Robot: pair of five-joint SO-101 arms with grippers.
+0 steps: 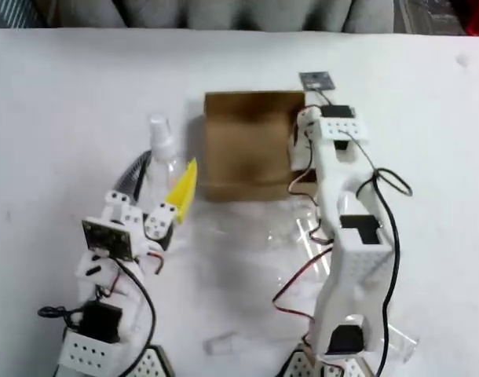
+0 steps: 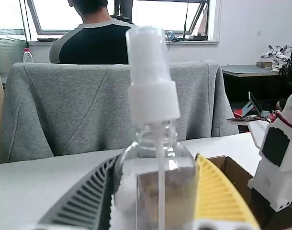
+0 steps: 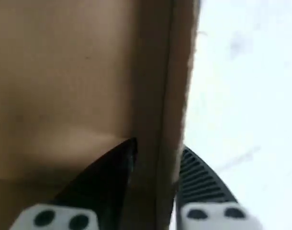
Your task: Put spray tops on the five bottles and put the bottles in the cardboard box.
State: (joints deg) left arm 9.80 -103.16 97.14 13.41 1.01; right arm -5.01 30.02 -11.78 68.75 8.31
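Beside the cardboard box [image 1: 247,145], left gripper [image 2: 158,165] clamps a capped bottle [image 1: 161,149], right gripper [image 3: 159,148] pinches the box wall. Next, I reckon: lift it in.

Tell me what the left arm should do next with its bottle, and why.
Probably swing the bottle over the cardboard box and lower it in: its spray top is on, the left hand grips it, and the right hand holds the box wall.
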